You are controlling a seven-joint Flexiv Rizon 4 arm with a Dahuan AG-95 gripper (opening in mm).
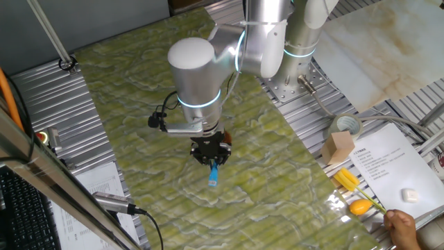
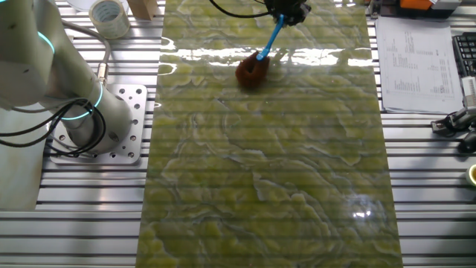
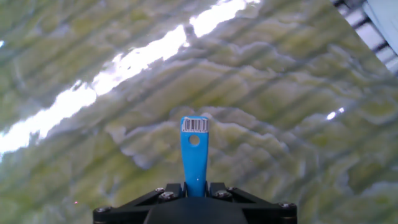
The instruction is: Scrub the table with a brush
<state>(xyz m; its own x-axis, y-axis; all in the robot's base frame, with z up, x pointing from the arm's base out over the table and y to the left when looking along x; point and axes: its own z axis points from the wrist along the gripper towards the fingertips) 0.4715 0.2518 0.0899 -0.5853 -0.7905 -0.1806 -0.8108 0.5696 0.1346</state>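
My gripper [image 1: 210, 158] is shut on the thin light-blue handle of the brush [image 1: 214, 175] and hangs low over the yellow-green marbled table [image 1: 139, 90]. In the other fixed view the gripper [image 2: 286, 13] is at the table's [image 2: 268, 186] far end. There the handle slants down to the brush's reddish-brown tuft [image 2: 251, 71], which rests on the surface. The tuft is hidden in the first fixed view. In the hand view the handle [image 3: 194, 155] sticks out between the jaws [image 3: 194, 186], with a barcode label and a hole at its end, over the table [image 3: 298, 143].
A tape roll [image 1: 345, 126], a cardboard block [image 1: 338, 147], a yellow long-handled tool [image 1: 350, 183] and a printed sheet [image 1: 388, 163] lie right of the table. A person's hand [image 1: 402, 226] is at the lower right. The arm's base [image 2: 97, 126] stands beside the table. A pale cream slab [image 1: 374, 48] lies behind.
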